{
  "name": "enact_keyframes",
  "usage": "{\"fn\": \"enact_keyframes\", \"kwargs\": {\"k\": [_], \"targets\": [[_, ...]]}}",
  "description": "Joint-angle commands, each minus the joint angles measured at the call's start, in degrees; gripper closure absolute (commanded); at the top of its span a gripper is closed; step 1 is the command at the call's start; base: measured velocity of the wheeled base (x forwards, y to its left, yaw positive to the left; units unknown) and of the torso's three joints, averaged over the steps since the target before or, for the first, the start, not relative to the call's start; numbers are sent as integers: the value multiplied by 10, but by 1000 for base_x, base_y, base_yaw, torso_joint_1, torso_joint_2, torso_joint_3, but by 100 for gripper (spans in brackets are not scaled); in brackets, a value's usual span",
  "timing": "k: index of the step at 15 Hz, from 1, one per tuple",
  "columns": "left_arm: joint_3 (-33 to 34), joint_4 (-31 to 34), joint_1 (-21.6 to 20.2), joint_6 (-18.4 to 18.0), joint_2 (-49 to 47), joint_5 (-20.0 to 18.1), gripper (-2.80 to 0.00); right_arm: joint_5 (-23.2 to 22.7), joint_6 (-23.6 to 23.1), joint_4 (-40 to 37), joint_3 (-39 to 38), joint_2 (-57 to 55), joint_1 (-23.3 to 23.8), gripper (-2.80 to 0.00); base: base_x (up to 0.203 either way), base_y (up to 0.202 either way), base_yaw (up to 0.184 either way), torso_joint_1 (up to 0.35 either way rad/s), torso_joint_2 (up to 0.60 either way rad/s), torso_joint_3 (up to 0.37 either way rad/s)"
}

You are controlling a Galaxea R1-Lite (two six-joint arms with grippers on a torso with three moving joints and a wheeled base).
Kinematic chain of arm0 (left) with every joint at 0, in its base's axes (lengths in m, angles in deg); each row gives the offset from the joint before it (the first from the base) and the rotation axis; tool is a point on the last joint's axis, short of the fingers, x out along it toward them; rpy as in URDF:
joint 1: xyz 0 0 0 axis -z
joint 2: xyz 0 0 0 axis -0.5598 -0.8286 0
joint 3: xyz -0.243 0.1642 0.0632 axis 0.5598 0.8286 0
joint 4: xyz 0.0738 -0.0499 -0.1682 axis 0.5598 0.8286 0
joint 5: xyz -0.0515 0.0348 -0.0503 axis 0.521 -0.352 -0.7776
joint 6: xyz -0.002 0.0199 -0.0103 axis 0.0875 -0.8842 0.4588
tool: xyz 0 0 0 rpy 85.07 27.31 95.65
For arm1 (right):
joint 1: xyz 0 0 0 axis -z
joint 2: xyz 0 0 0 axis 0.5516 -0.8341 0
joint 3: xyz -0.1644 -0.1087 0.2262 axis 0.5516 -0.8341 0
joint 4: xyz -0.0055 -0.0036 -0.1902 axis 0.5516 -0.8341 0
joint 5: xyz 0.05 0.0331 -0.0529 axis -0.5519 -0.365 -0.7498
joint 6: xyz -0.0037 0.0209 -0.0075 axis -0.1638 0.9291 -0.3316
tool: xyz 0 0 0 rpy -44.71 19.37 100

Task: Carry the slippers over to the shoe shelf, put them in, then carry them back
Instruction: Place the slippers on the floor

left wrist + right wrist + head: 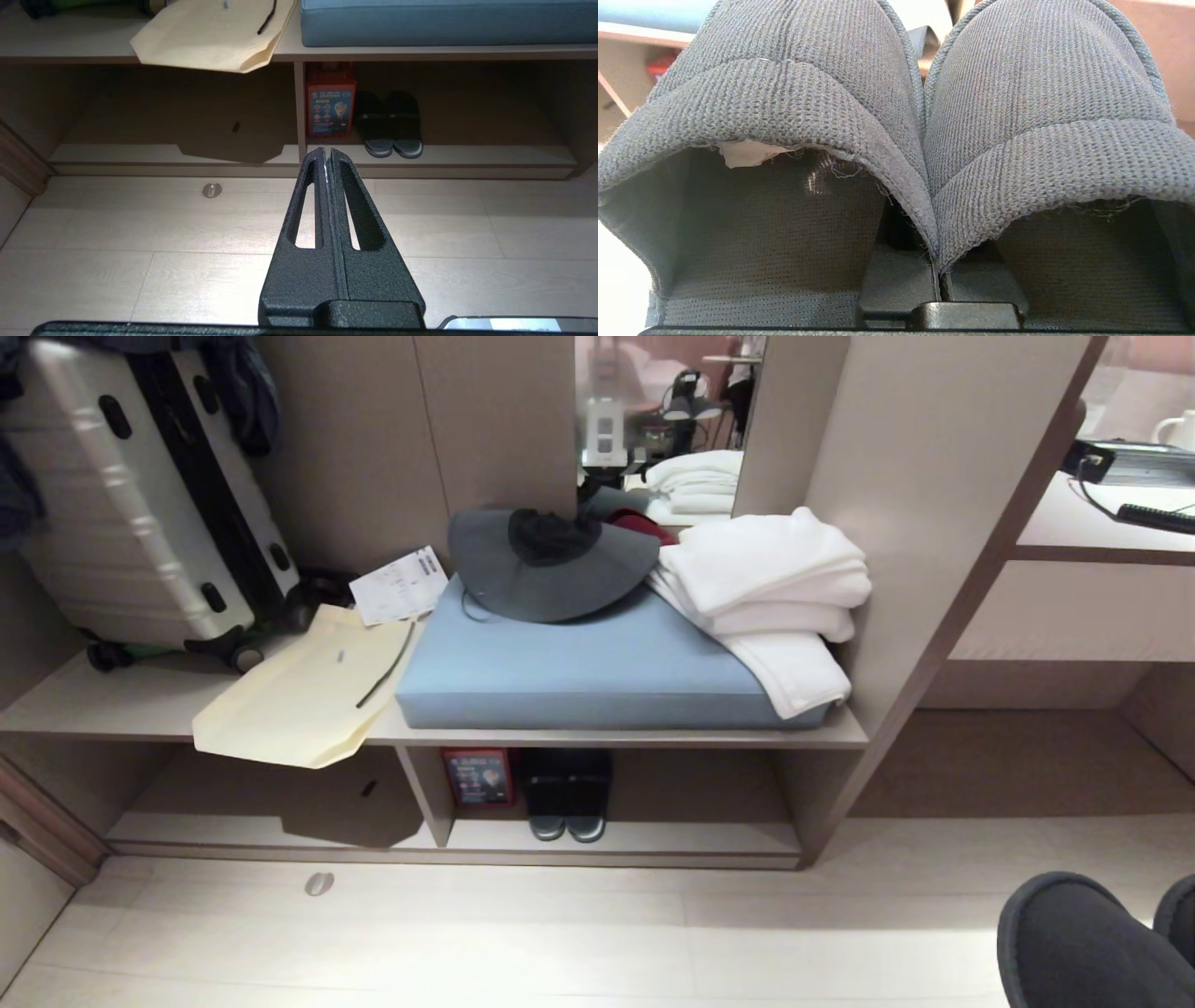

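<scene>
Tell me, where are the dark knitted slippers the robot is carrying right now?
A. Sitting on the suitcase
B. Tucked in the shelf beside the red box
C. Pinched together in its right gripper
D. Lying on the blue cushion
C. The right wrist view shows the right gripper shut on the inner edges of the slippers, held side by side; the pair in the shoe shelf is another one.

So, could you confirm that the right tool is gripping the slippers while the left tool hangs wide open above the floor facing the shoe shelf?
Not quite: the left tool is shut, its fingers pressed together, as the left wrist view shows. The rest holds: the right tool grips the slippers, and the left one hangs above the floor facing the shoe shelf.
</scene>
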Motion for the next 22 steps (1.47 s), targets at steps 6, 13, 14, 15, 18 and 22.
{"fn": "enact_keyframes", "kwargs": {"k": [6,13,14,15,18,22], "targets": [[0,0,0,0,0,0,0,1,2,0,0,0,0,0,0,0,0,2,2,200],[0,0,0,-1,0,0,0,1,2,0,0,-1,0,0,0,0,0,2,3,184],[0,0,0,-1,1,0,0,-1,2,0,0,0,0,0,0,0,0,2,7,52],[0,0,0,-1,0,0,0,0,2,0,0,0,0,0,0,0,0,2,-2,28],[0,0,0,-2,0,0,0,0,2,0,0,-1,0,0,0,0,0,0,0,0],[0,0,0,-2,0,0,0,0,2,0,0,-1,0,0,0,0,0,0,0,0]]}}
